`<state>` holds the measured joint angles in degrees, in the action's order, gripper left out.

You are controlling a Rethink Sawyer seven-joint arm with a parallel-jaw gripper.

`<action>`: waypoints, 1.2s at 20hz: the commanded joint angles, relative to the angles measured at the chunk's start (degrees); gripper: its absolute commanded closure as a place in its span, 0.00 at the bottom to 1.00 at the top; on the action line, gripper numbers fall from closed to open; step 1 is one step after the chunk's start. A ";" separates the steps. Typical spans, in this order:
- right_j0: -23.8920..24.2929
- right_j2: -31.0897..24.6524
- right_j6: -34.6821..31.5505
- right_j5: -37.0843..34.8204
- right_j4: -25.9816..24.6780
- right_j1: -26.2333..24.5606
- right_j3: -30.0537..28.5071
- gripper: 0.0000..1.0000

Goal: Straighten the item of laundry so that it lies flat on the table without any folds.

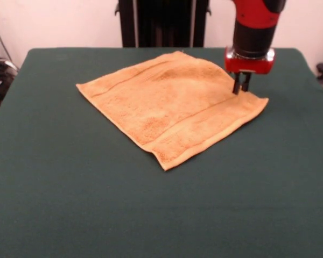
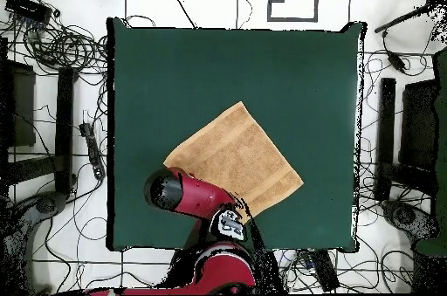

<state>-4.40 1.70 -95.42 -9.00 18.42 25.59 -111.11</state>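
Note:
The item of laundry point(image 1: 172, 105) is a golden-yellow towel spread out on the green table point(image 1: 70, 204), toward the far edge and turned like a diamond. It looks nearly flat, with a woven band along its near-right side. My gripper point(image 1: 241, 88) comes straight down onto the towel's far right edge, close to the right corner. Its two dark fingers point(image 1: 237, 86) stand close together with the towel's edge pinched between them. In the overhead view the towel point(image 2: 234, 157) lies below the table's point(image 2: 175, 65) centre, and the red arm point(image 2: 196, 195) covers its lower-left edge and hides the gripper.
Green cloth surrounds the towel on all sides, widest toward the front edge in the front view. Cables and dark equipment point(image 2: 52, 135) lie on the floor around the table. The robot's black pedestal point(image 1: 161, 21) stands behind the far edge.

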 commanded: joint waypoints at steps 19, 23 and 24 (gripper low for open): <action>4.57 -1.61 -6.99 1.08 -3.99 0.76 -1.58 0.00; 12.42 -4.30 -3.59 1.96 -10.08 4.12 -6.91 0.00; 13.40 -4.21 -2.79 -0.16 -11.20 6.25 -8.17 0.00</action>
<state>1.66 2.16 -95.42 -9.00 12.59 27.95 -111.36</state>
